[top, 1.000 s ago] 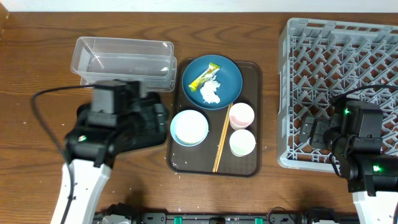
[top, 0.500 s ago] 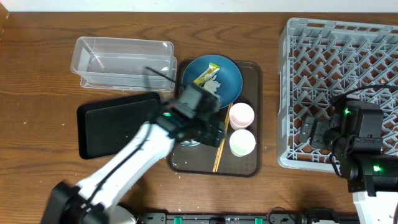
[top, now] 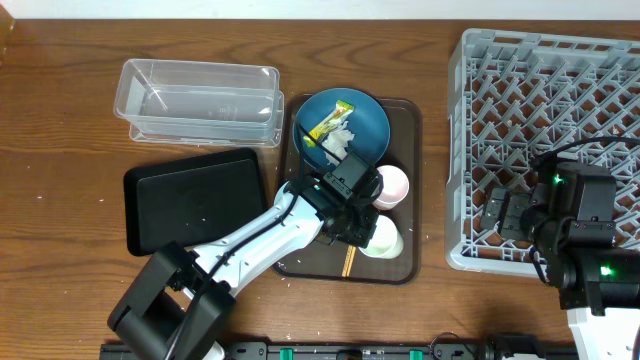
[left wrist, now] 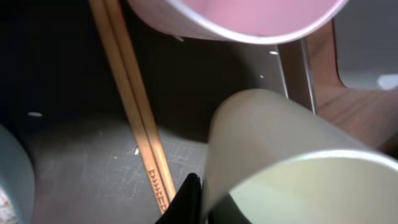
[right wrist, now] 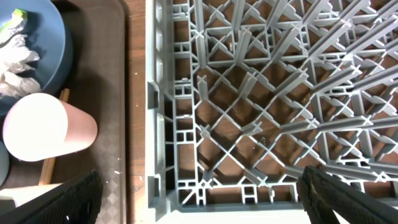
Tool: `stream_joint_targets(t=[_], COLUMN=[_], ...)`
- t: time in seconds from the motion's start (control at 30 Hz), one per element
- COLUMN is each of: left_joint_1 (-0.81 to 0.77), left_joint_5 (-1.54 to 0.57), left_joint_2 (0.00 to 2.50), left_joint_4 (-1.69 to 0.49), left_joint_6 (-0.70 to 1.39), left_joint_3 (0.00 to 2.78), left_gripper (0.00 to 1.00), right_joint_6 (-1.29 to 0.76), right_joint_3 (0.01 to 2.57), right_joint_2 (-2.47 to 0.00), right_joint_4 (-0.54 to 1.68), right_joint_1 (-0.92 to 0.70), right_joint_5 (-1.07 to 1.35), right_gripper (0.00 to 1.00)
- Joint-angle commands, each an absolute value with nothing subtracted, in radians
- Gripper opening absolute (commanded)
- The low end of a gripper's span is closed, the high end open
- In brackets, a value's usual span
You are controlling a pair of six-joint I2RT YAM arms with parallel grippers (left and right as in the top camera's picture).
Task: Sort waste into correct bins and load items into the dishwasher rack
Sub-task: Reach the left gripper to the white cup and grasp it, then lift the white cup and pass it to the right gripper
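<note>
Barely begun: left arm at the first cup

Left gripper (top: 362,222) is down on the brown tray (top: 405,120) mid-desk, at the near cup (left wrist: 280,155), which tilts. One finger (left wrist: 186,199) lies against the cup's wall, and the cup is clamped.

Right gripper (right wrist: 200,177) hangs with fingers wide apart over the near-left corner of the rack (top: 560,100), at the desk's right edge. No dishes show in the rack.

Wrapper (top: 328,124) and tissue (top: 337,145) lie on the plate (top: 365,125). The far cup (top: 393,183), chopsticks (left wrist: 134,106) and bowl (left wrist: 9,180) sit on the brown tray. Tub (top: 200,100) and black tray (top: 195,200), toward the left edge, show no waste. By my reading, every step is left.
</note>
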State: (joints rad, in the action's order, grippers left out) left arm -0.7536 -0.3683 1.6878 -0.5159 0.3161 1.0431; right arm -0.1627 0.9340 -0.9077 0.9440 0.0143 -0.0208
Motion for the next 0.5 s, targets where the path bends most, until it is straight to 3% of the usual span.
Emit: stream_joint_targets(t=[0.0,0.3,0.37,0.47], left_joint_1=[-0.742,-0.532,-0.45,-0.337], left_joint_5=[-0.374,-0.41,-0.523,-0.85], left_joint_2=[1.649,1.417,1.396,1.412], left_joint_4=[-0.524,-0.612,-0.586,-0.464], left_joint_6=[0.321,0.505,0.551,0.56], left_joint_3=[1.061,1.061,1.061,1.058], left_gripper=[0.06,0.06,0.06,0.06], right_joint_6=[-0.148,-0.224,-0.248,-0.13], right_joint_3=[0.953,0.953,0.953,0.953], right_joint_2=[-0.904,-0.904,-0.906,-0.924], right_joint_4=[0.952,0.976,0.95,0.87], right_joint_1=[0.006,0.006,0.006,0.006], right_joint_5=[-0.054,-0.208,-0.168,0.144], right_gripper=[0.99,0.99,0.97,0.96])
